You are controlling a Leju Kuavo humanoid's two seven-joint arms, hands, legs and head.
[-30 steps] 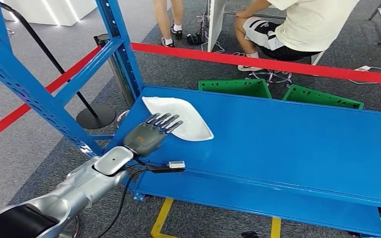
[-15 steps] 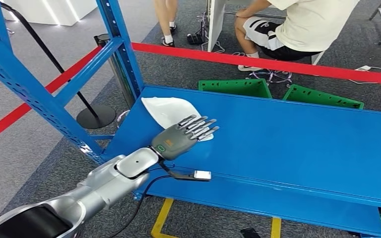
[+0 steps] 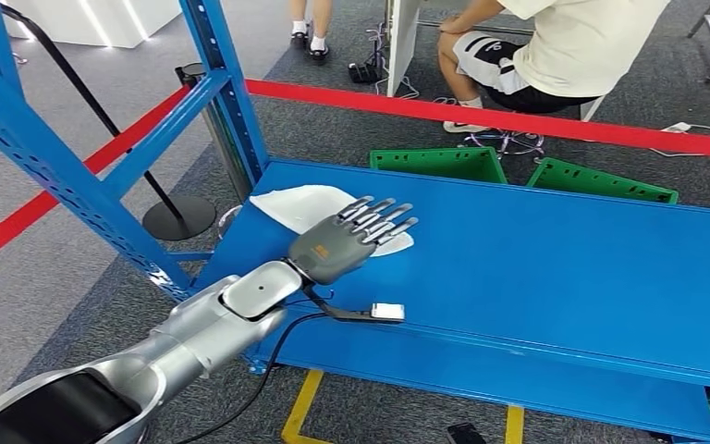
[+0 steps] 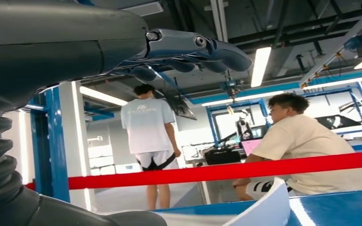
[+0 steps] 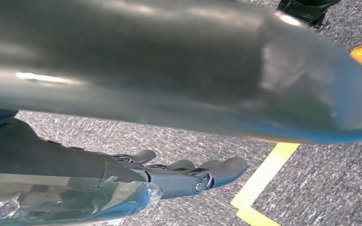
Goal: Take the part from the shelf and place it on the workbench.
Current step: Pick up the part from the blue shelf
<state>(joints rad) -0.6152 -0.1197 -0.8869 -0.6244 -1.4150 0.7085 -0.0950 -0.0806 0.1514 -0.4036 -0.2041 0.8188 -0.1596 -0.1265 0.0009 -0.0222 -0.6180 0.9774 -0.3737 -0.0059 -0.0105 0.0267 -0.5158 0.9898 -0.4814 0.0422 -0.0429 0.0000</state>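
The part (image 3: 287,205) is a white curved shell lying on the blue shelf board (image 3: 555,268), near its left end. My left hand (image 3: 351,239) lies palm-down over the part's right half, fingers stretched and spread, covering that end. I cannot tell whether the palm touches it. In the left wrist view the hand's fingers (image 4: 188,47) reach out straight, with the part's white rim (image 4: 264,209) apart from them. My right hand (image 5: 188,174) hangs over grey carpet with its fingers loosely extended and nothing in them.
Blue shelf uprights (image 3: 222,83) stand just left of the part. Beyond the shelf run a red barrier tape (image 3: 481,116) and two green bins (image 3: 439,164). A person sits on a stool (image 3: 555,55). A yellow floor line (image 3: 300,407) lies below the shelf's front edge.
My left hand has moved right and forward, from the part's near left side to over its right half. The part has turned, its left end now nearer the upright.
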